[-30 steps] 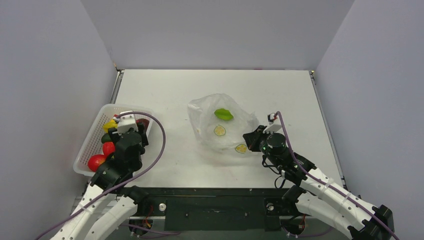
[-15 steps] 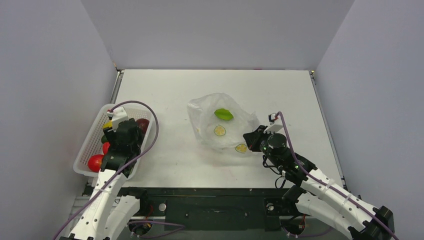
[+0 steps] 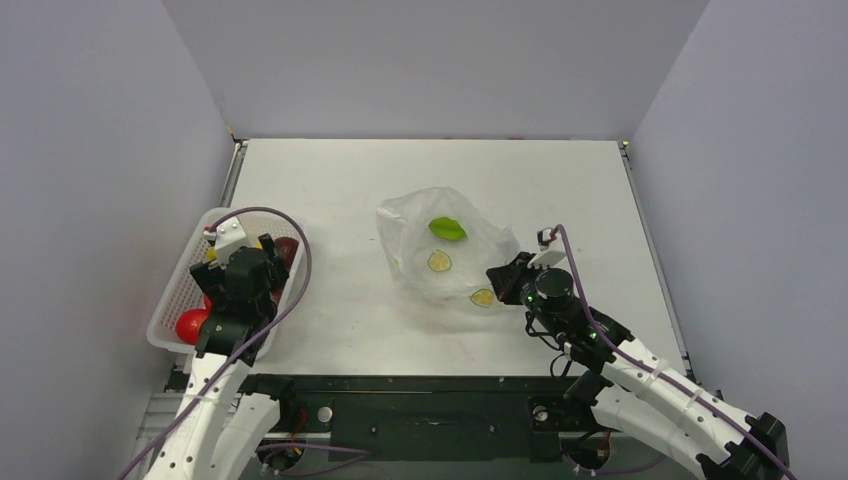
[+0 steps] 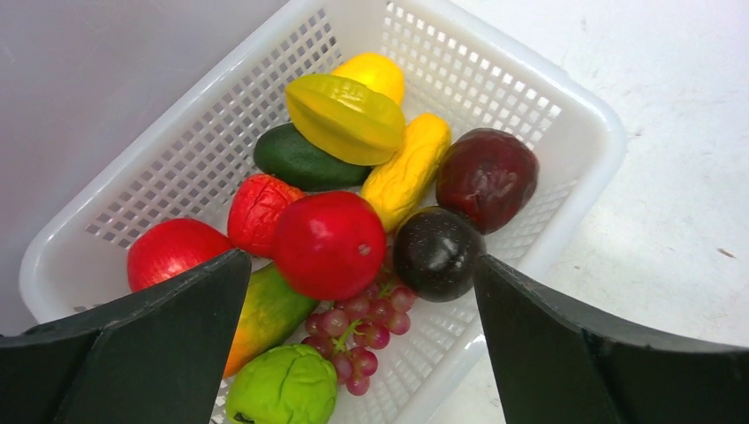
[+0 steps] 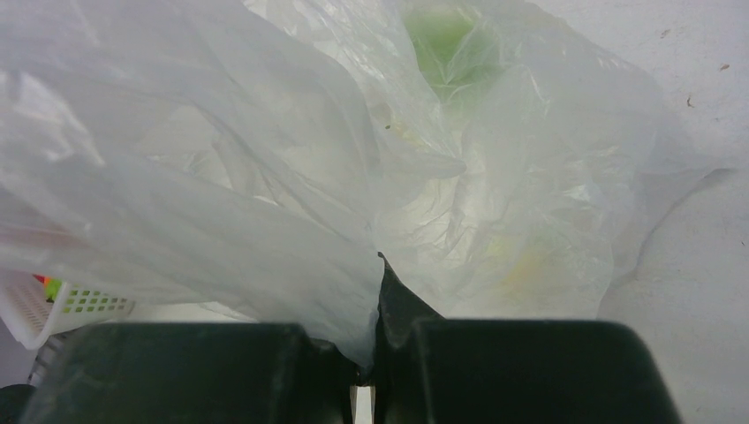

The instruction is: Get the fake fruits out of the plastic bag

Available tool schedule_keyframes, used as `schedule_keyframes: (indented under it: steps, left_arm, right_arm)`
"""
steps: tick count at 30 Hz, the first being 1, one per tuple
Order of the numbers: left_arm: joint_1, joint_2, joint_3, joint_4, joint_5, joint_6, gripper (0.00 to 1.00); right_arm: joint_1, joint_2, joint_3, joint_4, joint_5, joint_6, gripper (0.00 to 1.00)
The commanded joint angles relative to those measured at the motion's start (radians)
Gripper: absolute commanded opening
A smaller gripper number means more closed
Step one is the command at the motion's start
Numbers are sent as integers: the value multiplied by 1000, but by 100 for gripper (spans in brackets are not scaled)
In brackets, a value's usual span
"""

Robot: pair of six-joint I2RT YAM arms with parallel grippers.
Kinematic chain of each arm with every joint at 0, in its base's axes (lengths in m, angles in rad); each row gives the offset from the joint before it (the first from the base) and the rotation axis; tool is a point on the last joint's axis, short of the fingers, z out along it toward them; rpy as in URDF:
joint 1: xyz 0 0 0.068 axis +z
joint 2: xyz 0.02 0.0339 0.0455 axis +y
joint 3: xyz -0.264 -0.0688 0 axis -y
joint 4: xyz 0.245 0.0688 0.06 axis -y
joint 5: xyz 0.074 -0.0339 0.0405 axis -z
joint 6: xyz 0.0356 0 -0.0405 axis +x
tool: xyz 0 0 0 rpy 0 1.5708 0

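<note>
The clear plastic bag (image 3: 445, 255), printed with lime slices and a green leaf, lies crumpled mid-table. My right gripper (image 3: 505, 279) is shut on the bag's film at its right edge; in the right wrist view the film (image 5: 291, 203) is pinched between the closed jaws (image 5: 375, 331). The fake fruits (image 4: 329, 243) lie in the white lattice basket (image 3: 168, 305) at the left: red, yellow, dark maroon, green ones and a grape bunch (image 4: 364, 322). My left gripper (image 4: 358, 344) is open and empty above the basket. No fruit shows inside the bag.
The basket's rim (image 4: 583, 132) sits by the table's left edge near the left wall. Bare white table (image 3: 440, 170) lies behind the bag and to its right. The black front rail runs along the near edge.
My left arm has shifted slightly left over the basket, its gripper now wider open above the fruits. The right gripper and the bag have stayed put.
</note>
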Motion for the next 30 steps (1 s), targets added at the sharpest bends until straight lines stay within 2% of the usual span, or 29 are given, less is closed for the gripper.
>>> schedule_keyframes:
  steps: [1,6,8,13,15,16,17,18,20,23,26,29,30]
  left_arm:
    - [6,-57,2,95,81,21,97]
    - [4,-86,-17,151,314,48,97]
    - [4,-75,-13,167,488,56,97]
    - [-12,-66,-24,241,759,62,97]
    - [-14,-75,-37,289,912,53,97]
    - [-16,-79,-45,338,1045,20,97]
    - [-20,-83,-61,371,1110,-9,97]
    - [-34,-84,-71,450,1219,-92,97]
    - [-85,-81,-88,575,1295,-206,97]
    - [-227,-52,-56,632,1225,-249,97]
    - [-469,7,9,604,1108,-199,97]
    - [-666,125,81,589,939,-134,97]
    - [-763,180,96,596,900,-88,97]
  right_arm:
    - [-7,5,3,46,0,5,0]
    - [-7,8,1,55,-5,4,0]
    - [-6,12,0,58,-7,5,0]
    - [-7,8,-11,66,-21,9,0]
    - [-7,6,-12,59,-19,6,0]
    - [-6,2,-14,54,-23,5,0]
    - [-7,1,-15,54,-28,3,0]
    - [-7,-2,-17,57,-44,3,0]
    - [-3,-7,-32,72,-75,-4,0]
    - [18,-9,-88,98,-95,-9,0]
    - [26,5,-149,146,-116,35,0]
    - [34,0,-225,201,-117,76,0]
    - [34,-8,-236,206,-113,88,0]
